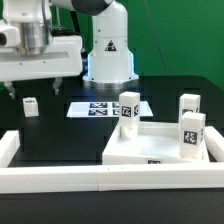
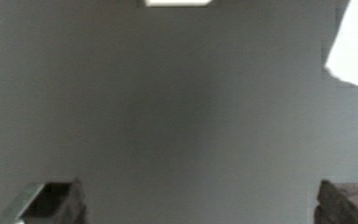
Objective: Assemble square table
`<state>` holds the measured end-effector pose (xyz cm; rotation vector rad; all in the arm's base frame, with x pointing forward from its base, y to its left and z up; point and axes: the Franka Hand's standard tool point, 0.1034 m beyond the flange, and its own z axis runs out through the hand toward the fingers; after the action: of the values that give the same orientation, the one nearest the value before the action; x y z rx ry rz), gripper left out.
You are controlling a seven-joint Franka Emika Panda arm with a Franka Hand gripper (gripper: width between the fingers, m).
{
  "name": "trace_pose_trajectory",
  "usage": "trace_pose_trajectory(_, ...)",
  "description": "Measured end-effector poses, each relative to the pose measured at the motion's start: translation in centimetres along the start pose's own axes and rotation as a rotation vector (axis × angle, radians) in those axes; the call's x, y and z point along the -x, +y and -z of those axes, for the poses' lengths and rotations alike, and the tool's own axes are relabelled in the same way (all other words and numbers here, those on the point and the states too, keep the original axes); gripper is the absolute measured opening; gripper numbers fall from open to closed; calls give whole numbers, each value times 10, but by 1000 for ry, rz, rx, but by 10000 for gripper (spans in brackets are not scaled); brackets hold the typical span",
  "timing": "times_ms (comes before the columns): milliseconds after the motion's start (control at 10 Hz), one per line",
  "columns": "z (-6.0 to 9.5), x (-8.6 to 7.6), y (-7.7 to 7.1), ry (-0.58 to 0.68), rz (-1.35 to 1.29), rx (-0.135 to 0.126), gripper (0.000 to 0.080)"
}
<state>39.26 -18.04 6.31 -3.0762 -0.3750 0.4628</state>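
The white square tabletop [image 1: 160,143] lies on the black table at the exterior view's right. Three white tagged legs stand upright on it: one at its far left corner [image 1: 128,110], one at the far right [image 1: 188,105], one at the near right [image 1: 192,133]. A fourth leg [image 1: 30,105] stands loose on the table at the left. My gripper [image 1: 36,86] hangs above the table near that loose leg. In the wrist view the gripper [image 2: 197,203] is open and empty, with only blurred grey table between the two fingertips [image 2: 51,203].
The marker board [image 1: 104,107] lies flat behind the tabletop, before the robot base [image 1: 108,55]. A low white border wall [image 1: 90,181] runs along the front and up the left side. White patches at the wrist view's edges [image 2: 357,72] are too blurred to name.
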Motion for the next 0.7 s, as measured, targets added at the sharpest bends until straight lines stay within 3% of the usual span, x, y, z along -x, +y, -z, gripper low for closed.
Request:
trace_pose_trajectory(100,2,-4,-4,-2,12,15,649)
trace_pose_trajectory(200,-1,-1,-8,-70,12,-2,649)
trace_pose_trajectory(400,-7,2,-6,-180,15,-10,649)
trace_pose_trajectory(500,-22,14,6,-251,25,9,649)
trace_pose_trajectory(700,-35,31,20,-360,54,45,649)
